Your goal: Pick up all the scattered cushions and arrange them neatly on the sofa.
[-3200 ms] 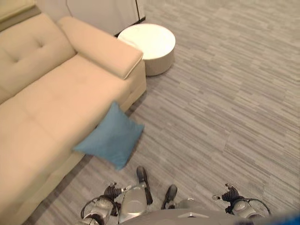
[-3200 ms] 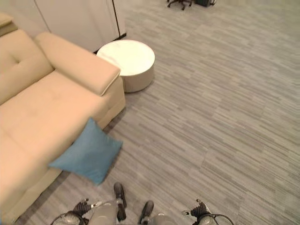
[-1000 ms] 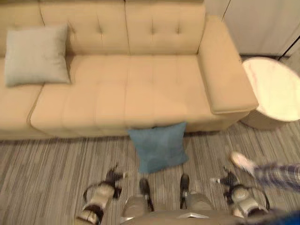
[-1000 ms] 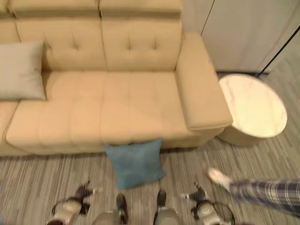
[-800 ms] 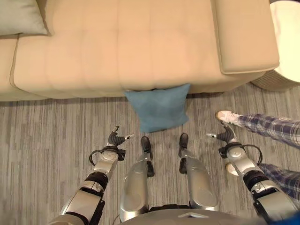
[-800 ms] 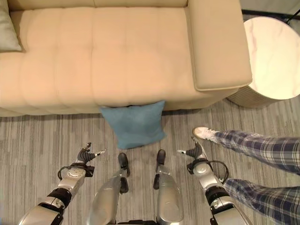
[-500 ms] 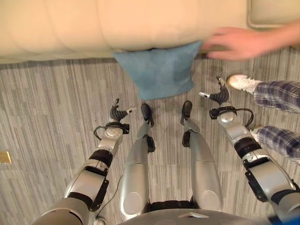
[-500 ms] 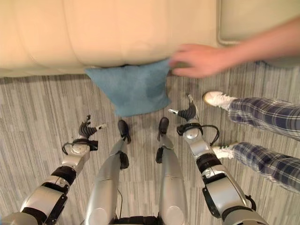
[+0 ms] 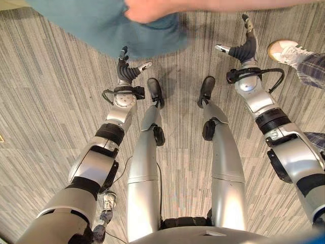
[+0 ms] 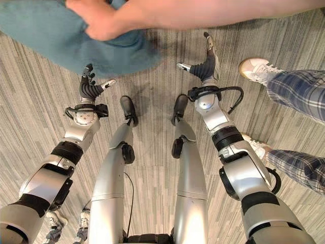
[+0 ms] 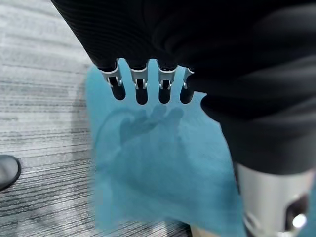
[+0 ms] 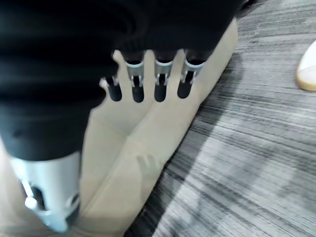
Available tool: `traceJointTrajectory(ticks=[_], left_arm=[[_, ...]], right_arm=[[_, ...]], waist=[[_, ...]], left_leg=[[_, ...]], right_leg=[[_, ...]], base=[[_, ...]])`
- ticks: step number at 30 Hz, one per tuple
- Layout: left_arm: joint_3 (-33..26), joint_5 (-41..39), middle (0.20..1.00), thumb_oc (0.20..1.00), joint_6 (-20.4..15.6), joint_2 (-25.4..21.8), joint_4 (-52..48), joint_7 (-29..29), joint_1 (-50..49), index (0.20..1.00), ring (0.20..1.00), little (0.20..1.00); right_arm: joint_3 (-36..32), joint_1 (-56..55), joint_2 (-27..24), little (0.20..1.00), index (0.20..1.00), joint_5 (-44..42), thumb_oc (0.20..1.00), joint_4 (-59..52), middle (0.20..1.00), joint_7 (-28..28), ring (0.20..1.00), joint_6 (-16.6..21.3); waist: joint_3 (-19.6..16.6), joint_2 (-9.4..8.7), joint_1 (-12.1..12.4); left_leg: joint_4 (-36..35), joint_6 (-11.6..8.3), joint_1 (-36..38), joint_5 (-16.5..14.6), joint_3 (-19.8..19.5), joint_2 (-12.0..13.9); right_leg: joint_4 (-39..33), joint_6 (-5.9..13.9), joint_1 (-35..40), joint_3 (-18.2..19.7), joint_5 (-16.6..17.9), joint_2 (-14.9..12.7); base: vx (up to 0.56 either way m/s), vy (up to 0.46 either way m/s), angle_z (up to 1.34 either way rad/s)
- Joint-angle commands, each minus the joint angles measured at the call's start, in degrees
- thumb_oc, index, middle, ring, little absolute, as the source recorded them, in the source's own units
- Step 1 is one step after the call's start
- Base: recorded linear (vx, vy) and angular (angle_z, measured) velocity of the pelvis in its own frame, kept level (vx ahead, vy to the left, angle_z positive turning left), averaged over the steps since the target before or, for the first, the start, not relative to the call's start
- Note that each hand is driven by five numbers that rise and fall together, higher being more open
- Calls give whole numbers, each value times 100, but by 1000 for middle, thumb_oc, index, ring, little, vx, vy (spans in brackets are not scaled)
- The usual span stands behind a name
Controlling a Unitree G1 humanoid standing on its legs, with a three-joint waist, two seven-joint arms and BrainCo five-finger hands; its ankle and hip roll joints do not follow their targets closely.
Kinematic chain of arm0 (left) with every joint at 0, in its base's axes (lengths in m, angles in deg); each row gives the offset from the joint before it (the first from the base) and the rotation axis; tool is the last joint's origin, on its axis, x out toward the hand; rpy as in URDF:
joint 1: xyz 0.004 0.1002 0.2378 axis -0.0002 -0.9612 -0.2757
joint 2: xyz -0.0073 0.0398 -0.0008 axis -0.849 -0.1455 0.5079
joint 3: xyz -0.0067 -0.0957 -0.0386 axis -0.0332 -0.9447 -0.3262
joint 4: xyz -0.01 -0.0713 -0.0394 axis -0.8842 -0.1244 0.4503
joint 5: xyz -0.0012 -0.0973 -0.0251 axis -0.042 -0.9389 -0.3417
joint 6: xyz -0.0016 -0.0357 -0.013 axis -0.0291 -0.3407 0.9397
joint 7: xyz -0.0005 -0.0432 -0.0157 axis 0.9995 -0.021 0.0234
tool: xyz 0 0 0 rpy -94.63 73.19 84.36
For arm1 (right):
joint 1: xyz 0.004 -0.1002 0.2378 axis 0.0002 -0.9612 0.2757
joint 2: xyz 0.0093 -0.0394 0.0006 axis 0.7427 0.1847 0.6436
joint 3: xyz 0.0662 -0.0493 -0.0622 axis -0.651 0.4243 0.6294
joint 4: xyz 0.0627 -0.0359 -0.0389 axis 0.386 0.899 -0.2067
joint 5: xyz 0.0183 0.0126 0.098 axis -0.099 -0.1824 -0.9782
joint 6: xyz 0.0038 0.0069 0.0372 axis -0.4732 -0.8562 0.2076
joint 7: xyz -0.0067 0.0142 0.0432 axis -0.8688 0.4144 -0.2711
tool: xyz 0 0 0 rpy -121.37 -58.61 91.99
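- Grey striped carpet floor (image 9: 45, 101) takes up most of both eye views, and the beige sofa (image 12: 148, 133) shows past the right hand's fingers in the right wrist view.
- Teal-blue cushion (image 10: 56, 38), the task's thing, sits at the top of the eye views just ahead of the left hand; a person's hand (image 10: 94, 20) grips its upper edge, and I cannot tell whether it rests on the floor or is lifted.
- Neither robot hand holds it, so I judge the pickup not yet begun: grasping, carrying and placing this cushion on the sofa are all left.
- Left hand (image 9: 126, 71) hovers close before the cushion, fingers (image 11: 140, 91) straight and relaxed in a row, thumb apart, touching nothing.
- Right hand (image 10: 203, 63) is raised beside the person's shoe (image 10: 256, 68), fingers likewise straight and empty.
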Motion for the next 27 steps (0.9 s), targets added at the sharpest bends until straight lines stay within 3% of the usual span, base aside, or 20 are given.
traceJointTrajectory(ticks=[1, 10, 14, 24, 26, 27], left_arm=[[19, 14, 1000, 1000, -119, 141, 78, -88, -551, 1000, 1000, 1000], [-5, 93, 1000, 1000, -91, 171, -47, -79, -686, 1000, 1000, 1000], [-212, 172, 1000, 1000, -94, 317, -349, 81, -1469, 1000, 1000, 1000], [-217, 690, 1000, 1000, 249, 455, 335, 623, -2914, 1000, 1000, 1000], [-253, 991, 1000, 1000, 438, 463, 976, 876, -3516, 1000, 1000, 1000], [-245, 1077, 1000, 1000, 469, 461, 1104, 939, -3634, 1000, 1000, 1000]], right_arm=[[96, -672, 96, 1000, 1000, 65, 1000, -87, 1000, -71, 1000, 107], [-5, -881, 168, 1000, 1000, 97, 1000, -67, 1000, 18, 1000, 121], [-219, -1698, 173, 1000, 1000, 234, 1000, -226, 1000, 214, 1000, 153], [-734, -3619, 483, 1000, 1000, -165, 1000, 619, 1000, 809, 1000, 89], [-875, -4235, 533, 1000, 1000, -235, 1000, 1327, 1000, 1141, 1000, -104], [-868, -4329, 544, 1000, 1000, -161, 1000, 1450, 1000, 1189, 1000, -137]], waist=[[-935, 90, 17], [-1231, 100, 79], [-1493, 77, 114], [-1695, -54, 114], [-1599, -85, 91], [-1601, -84, 88]], left_leg=[[-387, -451, -379, 2, -413, 153], [-406, -450, -501, 18, -511, 99], [-376, -414, -76, -119, -552, 118], [-861, -501, 2104, -297, -564, 7], [-1202, -450, 3460, -230, -461, -76], [-1298, -450, 3734, -234, -443, -84]], right_leg=[[4, 883, -124, 424, -285, -191], [113, 870, -262, 405, -330, -161], [93, 852, 177, 355, -375, -152], [-703, 879, 2333, 60, -293, -186], [-1414, 881, 3839, -106, -45, -149], [-1555, 893, 4124, -127, -32, -132]], base=[[10, -17, 5], [16, -2, 3], [69, 53, 5], [27, 24, -1], [101, 105, -2], [178, 67, -5]])
